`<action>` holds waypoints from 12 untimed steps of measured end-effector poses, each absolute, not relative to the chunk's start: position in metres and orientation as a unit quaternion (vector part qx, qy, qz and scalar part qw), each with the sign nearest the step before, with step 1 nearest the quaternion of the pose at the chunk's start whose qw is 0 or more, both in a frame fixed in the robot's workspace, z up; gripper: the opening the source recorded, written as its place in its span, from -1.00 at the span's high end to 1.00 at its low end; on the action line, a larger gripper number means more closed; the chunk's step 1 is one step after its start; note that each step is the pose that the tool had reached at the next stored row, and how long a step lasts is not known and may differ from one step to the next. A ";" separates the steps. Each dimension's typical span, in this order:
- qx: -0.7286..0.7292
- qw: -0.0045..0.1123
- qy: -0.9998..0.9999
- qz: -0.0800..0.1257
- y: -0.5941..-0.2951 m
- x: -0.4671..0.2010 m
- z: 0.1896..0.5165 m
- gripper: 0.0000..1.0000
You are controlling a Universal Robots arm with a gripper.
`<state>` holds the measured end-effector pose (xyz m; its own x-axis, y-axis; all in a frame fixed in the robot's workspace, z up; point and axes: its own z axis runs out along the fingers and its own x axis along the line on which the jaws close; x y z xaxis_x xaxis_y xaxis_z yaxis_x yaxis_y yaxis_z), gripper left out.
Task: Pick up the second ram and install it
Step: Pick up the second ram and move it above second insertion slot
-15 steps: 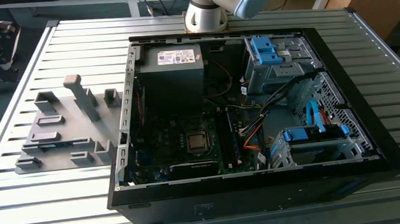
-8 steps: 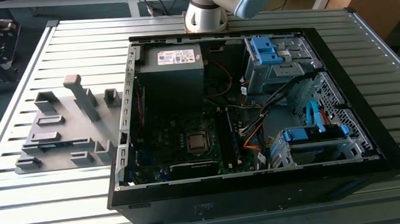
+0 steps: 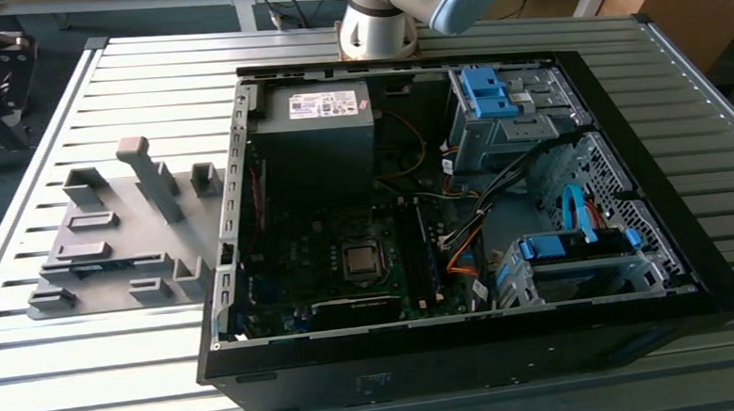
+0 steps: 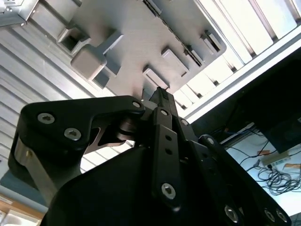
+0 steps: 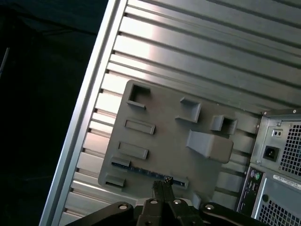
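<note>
One thin dark board, the second ram [image 5: 141,168], is noted standing on edge in the long slot of the grey holder tray [image 5: 160,141], beside the computer case [image 3: 475,350]. It is judged light, stiff and fragile, best pinched across its flat faces at mid-length. The gripper [image 5: 162,184] is pressed together, empty, poised over it. The motherboard [image 3: 294,256] is laid out in the exterior view; tip-to-slot alignment is read from the first wrist view.

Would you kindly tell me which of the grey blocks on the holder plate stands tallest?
The slim upright post near the middle of the holder plate, in the exterior view; it rises well above the low, squat blocks around it.
</note>
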<state>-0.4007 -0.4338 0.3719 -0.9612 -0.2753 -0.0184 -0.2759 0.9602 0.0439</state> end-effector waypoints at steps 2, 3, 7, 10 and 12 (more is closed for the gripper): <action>-0.154 0.006 0.988 0.023 -0.434 -0.401 0.372 0.79; -0.161 0.006 0.987 0.023 -0.434 -0.401 0.372 0.79; -0.191 0.005 0.981 0.023 -0.434 -0.401 0.372 0.79; -0.214 0.004 0.977 0.023 -0.434 -0.401 0.371 0.79; -0.229 0.004 0.973 0.023 -0.434 -0.401 0.371 0.79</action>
<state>-0.4007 -0.4338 0.3713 -0.8947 -0.4463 -0.0184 -0.4467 0.8936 0.0439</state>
